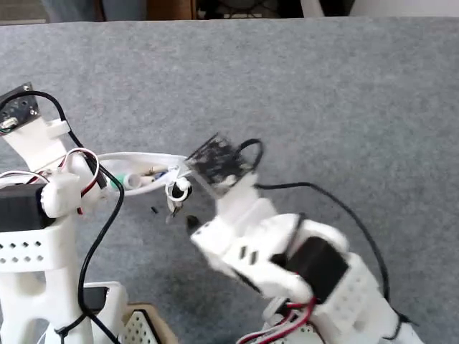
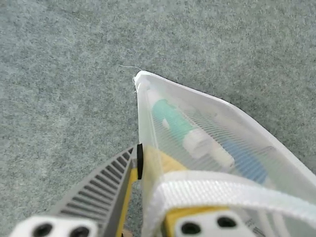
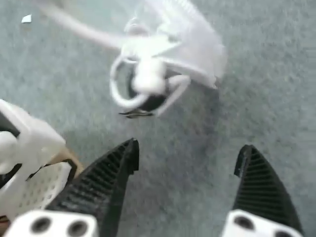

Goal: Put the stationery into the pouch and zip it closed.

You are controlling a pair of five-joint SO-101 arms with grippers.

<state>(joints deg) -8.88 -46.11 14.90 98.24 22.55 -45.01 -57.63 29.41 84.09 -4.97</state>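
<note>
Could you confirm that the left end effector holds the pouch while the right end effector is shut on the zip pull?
Not quite: the right end effector is open and clear of the zip pull, as the right wrist view shows. The left end effector does hold the pouch.

Overhead, two wrist close-ups; pouch (image 2: 232, 128) shared

I seem to be working in a robotics lab or hobby bench: a table (image 1: 344, 86) covered in grey felt, one white printed arm (image 1: 43, 236) beside another (image 1: 287, 251), bare cables (image 1: 308, 185), wooden furniture (image 1: 171, 8) behind
</note>
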